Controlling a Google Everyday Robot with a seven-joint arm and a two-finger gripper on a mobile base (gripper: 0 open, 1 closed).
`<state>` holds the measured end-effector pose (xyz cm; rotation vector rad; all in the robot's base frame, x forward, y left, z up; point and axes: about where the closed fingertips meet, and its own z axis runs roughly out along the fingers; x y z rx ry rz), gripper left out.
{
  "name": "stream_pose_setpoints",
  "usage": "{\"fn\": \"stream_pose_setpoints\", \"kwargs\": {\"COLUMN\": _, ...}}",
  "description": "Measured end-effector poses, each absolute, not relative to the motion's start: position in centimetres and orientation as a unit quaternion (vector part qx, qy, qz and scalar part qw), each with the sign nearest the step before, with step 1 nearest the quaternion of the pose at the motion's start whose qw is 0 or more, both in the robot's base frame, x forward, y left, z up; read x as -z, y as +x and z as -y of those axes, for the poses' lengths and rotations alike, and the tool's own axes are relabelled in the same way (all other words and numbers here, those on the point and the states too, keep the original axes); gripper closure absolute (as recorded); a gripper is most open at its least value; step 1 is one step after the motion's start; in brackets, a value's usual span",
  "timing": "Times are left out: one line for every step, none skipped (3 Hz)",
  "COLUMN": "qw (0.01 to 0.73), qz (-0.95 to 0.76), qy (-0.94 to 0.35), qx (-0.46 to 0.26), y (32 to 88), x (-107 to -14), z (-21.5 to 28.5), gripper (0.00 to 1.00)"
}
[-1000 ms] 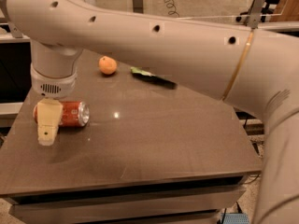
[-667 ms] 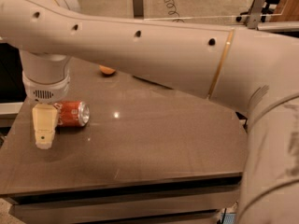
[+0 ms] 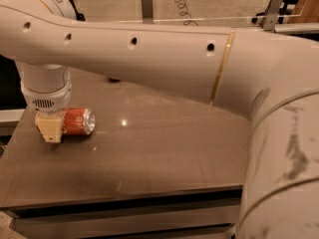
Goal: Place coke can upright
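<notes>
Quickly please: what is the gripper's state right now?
Gripper: low over the table, at the left end of the coke can, which lies on its side; open, closed or holding cannot be told.

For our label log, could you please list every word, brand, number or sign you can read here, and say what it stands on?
None can be read.
coke can, lying on its side at the left of the table: red body, any lettering too blurred to read.
gripper, down at the can's left end: no markings seen.
arm: no lettering, only small dark holes.
</notes>
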<state>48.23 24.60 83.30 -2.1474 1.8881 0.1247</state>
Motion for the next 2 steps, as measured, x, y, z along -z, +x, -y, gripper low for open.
{"fn": "stream_pose_setpoints", "kwargs": {"qw": 0.138, "qz": -0.656, "qy": -0.741, "qx": -0.037, "y": 48.4, "x": -83.18, "z": -24.82, "gripper": 0.63}}
{"fn": "stream_pose_setpoints", "kwargs": {"qw": 0.151, "qz": -0.659, "qy": -0.735, "qx": -0.046, "y": 49.04, "x": -83.85, "z": -25.2, "gripper": 0.87}}
